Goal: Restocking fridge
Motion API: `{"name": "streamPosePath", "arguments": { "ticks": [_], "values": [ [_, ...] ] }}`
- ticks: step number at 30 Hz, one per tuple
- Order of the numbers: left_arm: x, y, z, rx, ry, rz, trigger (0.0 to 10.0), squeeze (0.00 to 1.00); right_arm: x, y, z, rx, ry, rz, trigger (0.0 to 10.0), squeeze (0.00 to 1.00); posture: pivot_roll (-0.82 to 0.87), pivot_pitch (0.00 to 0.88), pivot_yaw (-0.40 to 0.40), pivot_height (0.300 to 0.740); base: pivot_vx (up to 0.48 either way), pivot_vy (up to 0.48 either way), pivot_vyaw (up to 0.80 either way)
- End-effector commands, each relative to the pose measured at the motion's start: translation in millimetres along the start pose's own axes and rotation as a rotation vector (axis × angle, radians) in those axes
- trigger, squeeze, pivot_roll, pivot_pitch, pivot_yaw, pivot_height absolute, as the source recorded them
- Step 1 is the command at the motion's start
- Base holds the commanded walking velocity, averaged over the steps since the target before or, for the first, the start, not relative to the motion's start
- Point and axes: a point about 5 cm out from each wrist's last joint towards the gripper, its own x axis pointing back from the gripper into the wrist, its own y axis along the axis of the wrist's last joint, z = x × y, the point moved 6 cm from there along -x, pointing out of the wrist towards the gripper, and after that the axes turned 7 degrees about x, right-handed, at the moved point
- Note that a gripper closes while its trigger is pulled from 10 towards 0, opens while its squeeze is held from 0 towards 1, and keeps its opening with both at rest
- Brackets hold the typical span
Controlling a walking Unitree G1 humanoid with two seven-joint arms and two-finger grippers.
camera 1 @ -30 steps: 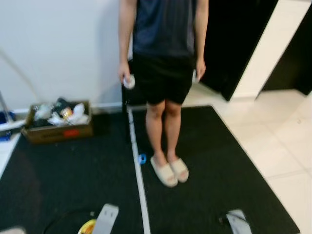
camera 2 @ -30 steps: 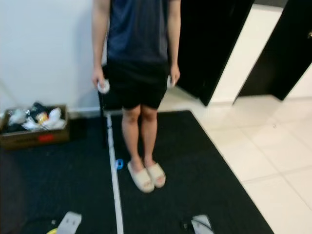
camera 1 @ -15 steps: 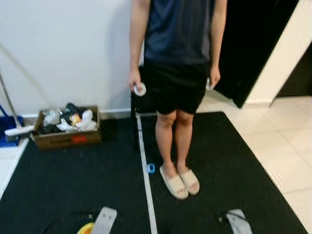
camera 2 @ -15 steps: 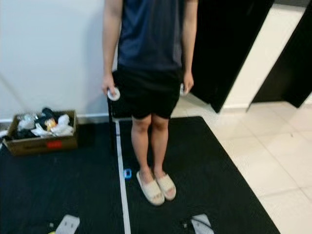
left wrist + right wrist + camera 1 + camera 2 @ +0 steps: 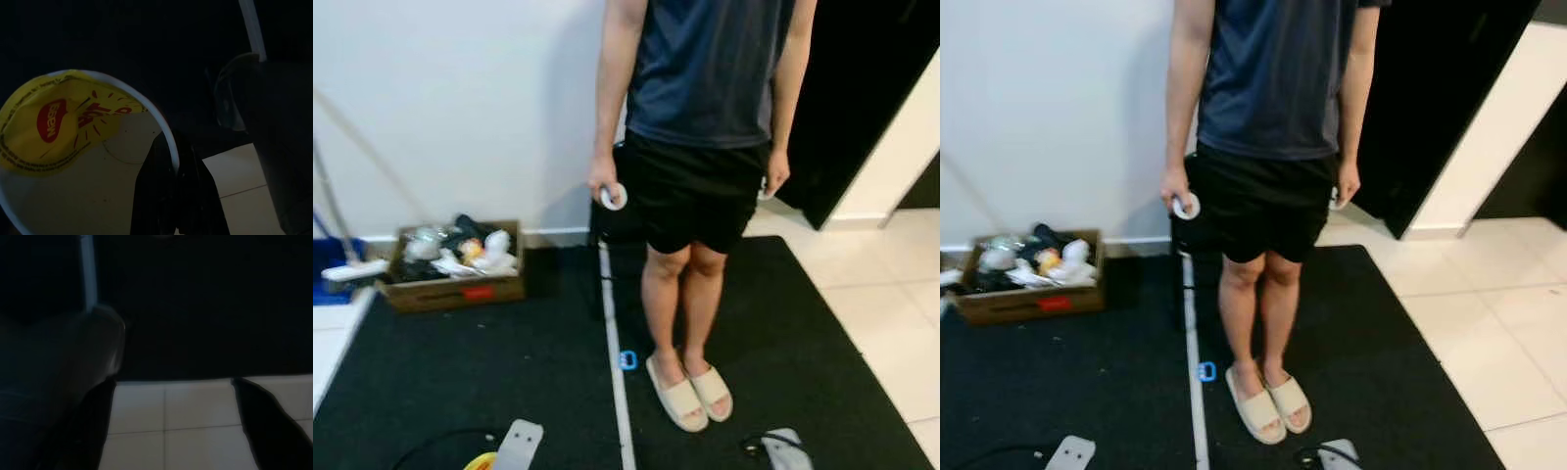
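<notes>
Camera view has shifted since the earlier frames, scene sits further right and lower. Left of frame: cardboard box (image 5: 450, 279) of clutter on the black mat (image 5: 460, 372) by the wall. Centre: person (image 5: 700, 196) in sandals, a white ring-shaped object in each hand. Left pincer (image 5: 171, 196) clamps the rim of a yellow-lidded noodle cup (image 5: 68, 156). Right pincer (image 5: 171, 426) spread wide, holding nothing.

A matt black mat (image 5: 460, 362) of rough carpet-like weave covers the floor, split by a smooth white tape line (image 5: 615, 372). At three o'clock lie glossy pale floor tiles (image 5: 891, 323). A brown cardboard box (image 5: 450, 292) sits at ten o'clock. The cup (image 5: 63, 161) has a glossy yellow printed lid between matt black fingers (image 5: 161, 196)
</notes>
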Motion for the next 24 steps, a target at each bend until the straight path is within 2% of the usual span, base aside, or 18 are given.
{"name": "streamPosePath", "arguments": {
  "ticks": [1,5,9,24],
  "values": [
    [-1.2,-7.9,-14.8,0.003,-0.04,0.024,10.0,0.0,-0.6,2.5,2.6,-0.015,0.008,0.001,10.0,0.0,0.03,0.0,-0.076,0.74,0.296,0.0,0.77],
    [-1.3,-6.9,-14.7,0.012,-0.038,0.018,10.0,0.0,-1.0,2.9,6.4,-0.013,0.019,0.002,10.0,0.0,0.03,0.0,-0.077,0.74,0.148,0.0,0.78],
    [-1.3,-6.4,-15.2,0.02,-0.041,0.016,10.0,0.0,2.1,-5.9,-8.7,-0.003,0.011,0.015,10.0,0.0,0.02,0.0,-0.076,0.74,0.0,0.0,0.77],
    [-1.4,-5.8,-16.2,0.003,-0.045,0.015,10.0,0.0,2.7,-6.5,-10.1,0.03,0.028,0.025,10.0,0.0,0.02,0.0,-0.076,0.74,0.0,0.0,0.77]
  ]
}}
